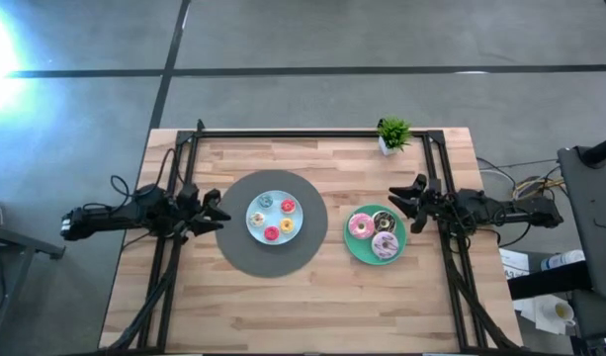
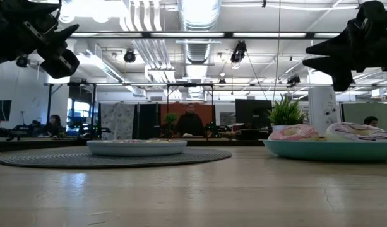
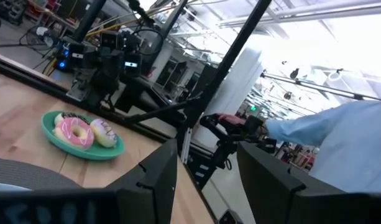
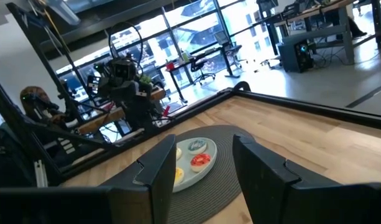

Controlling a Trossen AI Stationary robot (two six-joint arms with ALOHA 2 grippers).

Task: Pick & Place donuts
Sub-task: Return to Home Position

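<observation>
left claw (image 1: 214, 214) is hanging open, empty | small toy ring donuts (image 1: 272, 233) are sitting on the round light-blue plate (image 1: 275, 217) just beside it, toward the table's middle | right claw (image 1: 409, 204) is waiting open, empty, near three bigger pink and brown donuts (image 1: 361, 226)

Wooden table (image 1: 312, 307) on grey concrete floor (image 1: 382, 40); potted plant (image 1: 392, 133) just beyond the right gripper (image 1: 396, 205); ducts (image 2: 194, 11) and strip lights (image 2: 256, 34) overhead.

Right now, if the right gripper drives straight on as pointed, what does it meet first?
Probably nothing on the table: the light-blue plate of mini donuts on the gray mat sits between the open fingers of the right gripper in its wrist view. But the gripper is high and level; it should pass over, toward the left arm.
</observation>
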